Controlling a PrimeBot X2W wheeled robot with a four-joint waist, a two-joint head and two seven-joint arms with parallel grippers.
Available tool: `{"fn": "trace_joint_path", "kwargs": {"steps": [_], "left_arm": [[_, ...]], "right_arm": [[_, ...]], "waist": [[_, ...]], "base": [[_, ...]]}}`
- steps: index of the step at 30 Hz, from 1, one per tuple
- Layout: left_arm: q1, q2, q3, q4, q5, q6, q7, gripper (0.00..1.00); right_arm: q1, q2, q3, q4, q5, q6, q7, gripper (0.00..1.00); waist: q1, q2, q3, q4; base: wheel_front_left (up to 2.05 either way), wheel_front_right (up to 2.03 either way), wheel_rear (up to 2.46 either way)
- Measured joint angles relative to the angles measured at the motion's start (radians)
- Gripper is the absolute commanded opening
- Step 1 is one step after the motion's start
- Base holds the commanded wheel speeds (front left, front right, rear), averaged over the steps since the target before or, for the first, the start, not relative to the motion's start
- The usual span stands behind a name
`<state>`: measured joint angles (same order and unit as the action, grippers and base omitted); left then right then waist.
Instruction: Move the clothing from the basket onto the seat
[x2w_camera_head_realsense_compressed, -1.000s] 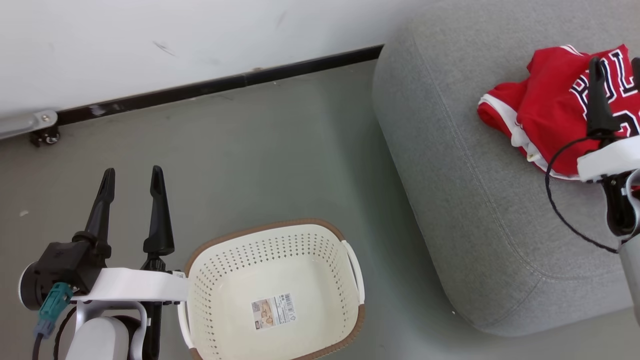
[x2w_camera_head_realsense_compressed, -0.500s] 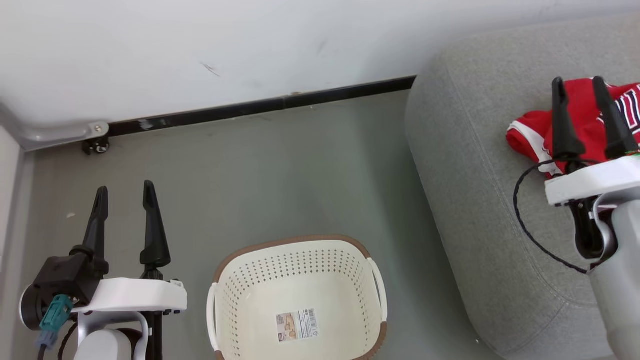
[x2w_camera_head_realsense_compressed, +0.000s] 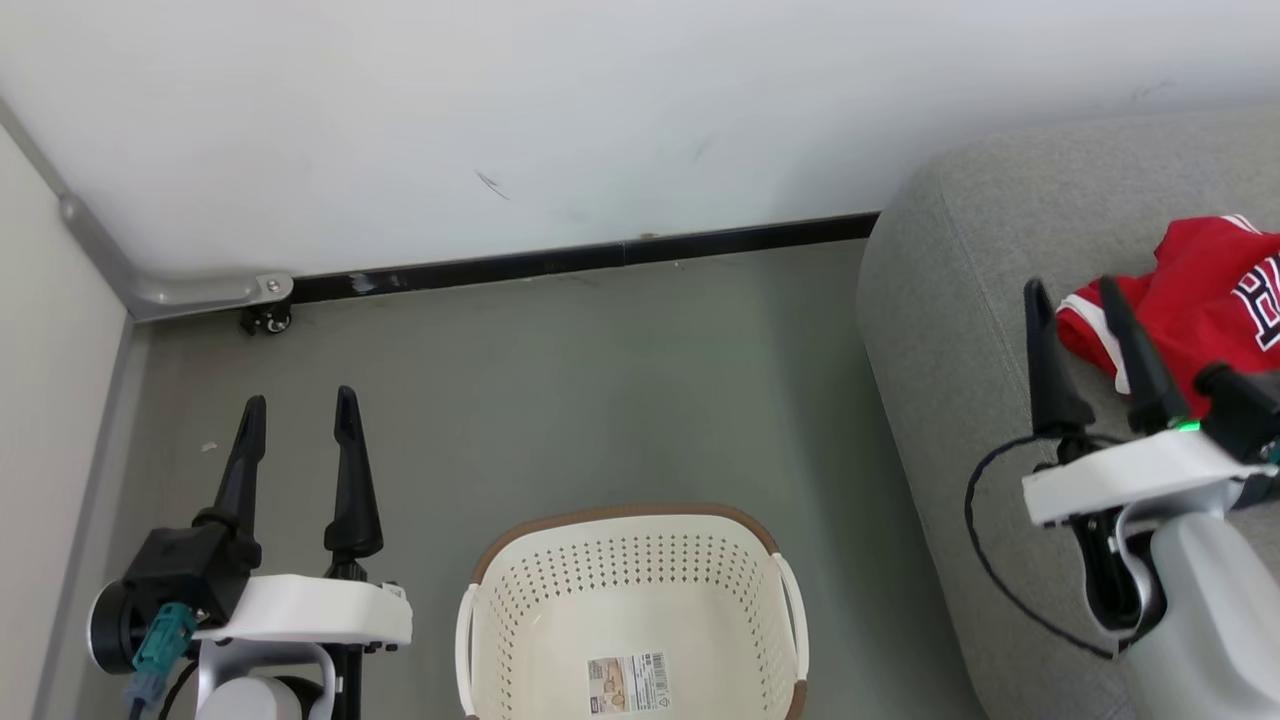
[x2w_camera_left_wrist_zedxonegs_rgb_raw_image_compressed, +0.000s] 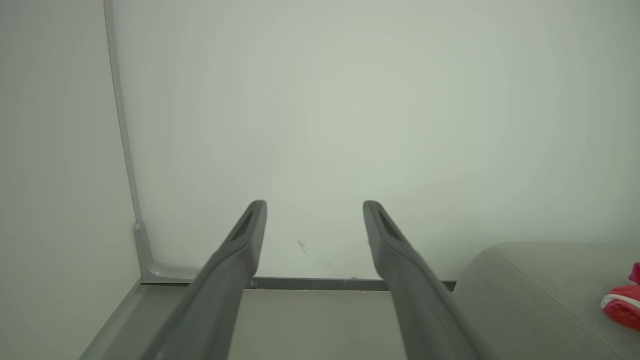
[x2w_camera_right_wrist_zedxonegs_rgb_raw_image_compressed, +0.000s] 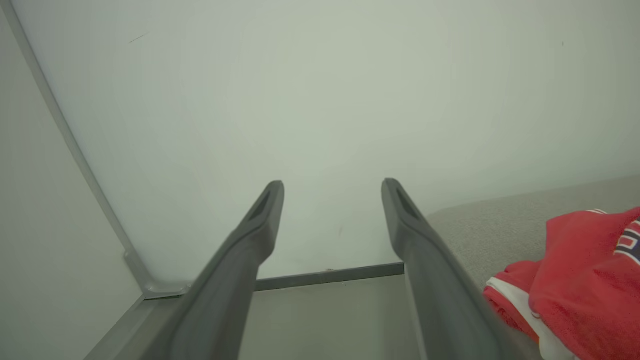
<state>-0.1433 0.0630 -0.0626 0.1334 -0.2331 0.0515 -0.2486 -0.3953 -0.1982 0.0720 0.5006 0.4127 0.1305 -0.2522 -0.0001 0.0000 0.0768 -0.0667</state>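
Head view has panned over the last second, so don't read the shift of basket and sofa as them moving; that's the camera turning. What actually changed: the right end effector (x2w_camera_head_realsense_compressed: 1070, 290) was over the clothing (x2w_camera_head_realsense_compressed: 1195, 300) a second ago. Now it sits just beside the pile on the basket side, off the fabric, fingers wide apart with nothing between them. Right wrist view agrees: empty gap, red garment off to the lower right.

Left end effector (x2w_camera_head_realsense_compressed: 300, 398) is also spread wide and empty, over the floor left of the basket (x2w_camera_head_realsense_compressed: 620, 517), moved a little too.

Clothing lies bunched on the seat (x2w_camera_head_realsense_compressed: 950, 330), white trim and part of the lettering showing. In the basket you can see just the label sticker (x2w_camera_head_realsense_compressed: 627, 683) on the bottom, though its near edge is cropped.

My read: the drop is done and the arm is backing out. The task looks finished unless something hides in the cropped part.
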Motion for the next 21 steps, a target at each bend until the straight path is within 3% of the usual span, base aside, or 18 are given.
{"fn": "trace_joint_path", "kwargs": {"steps": [21], "left_arm": [[0.067,-0.007,-0.055,0.030,0.028,-0.007,-0.007,1.00]], "right_arm": [[0.235,0.096,-0.059,-0.096,-0.078,0.000,0.000,1.00]], "waist": [[0.0000,0.0000,-0.062,0.049]], "base": [[0.00,0.00,0.00]]}}
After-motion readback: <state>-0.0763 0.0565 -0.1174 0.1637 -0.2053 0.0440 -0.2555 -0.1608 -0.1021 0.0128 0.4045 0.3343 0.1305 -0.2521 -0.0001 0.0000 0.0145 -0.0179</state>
